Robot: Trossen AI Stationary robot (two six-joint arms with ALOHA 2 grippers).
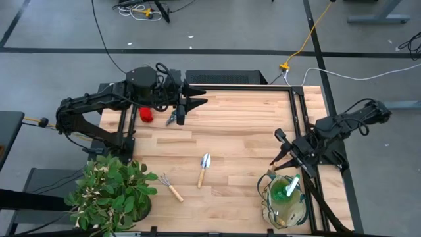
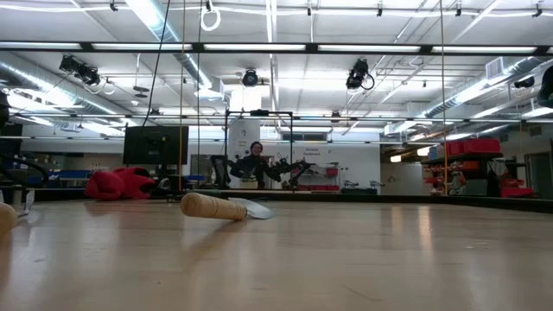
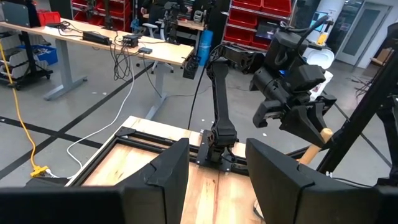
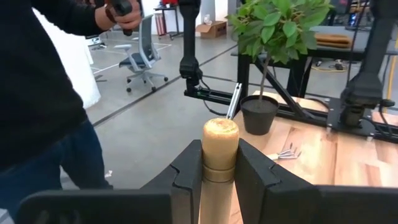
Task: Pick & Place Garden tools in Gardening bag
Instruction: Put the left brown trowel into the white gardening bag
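My right gripper hovers at the table's right edge, just beyond the gardening bag, and is shut on a tool's light wooden handle. A green-and-white item lies in the bag. My left gripper stands open and high over the far left part, with nothing between its fingers. Dark pruning shears and red gloves lie on the table below it. A silver trowel and a small rake lie flat near the middle. My right gripper pinches the wooden handle between its two fingers, just below the handle's rounded free end. The handle runs across the fingers, and its end sticks up above them. The tool is clear of the table, and the gripper hides its head.
A leafy potted plant stands at the near left corner. Dark frame rails run along the table's right and far edges. A person stands beside the table in the right wrist view. Bare wood lies between the two grippers.
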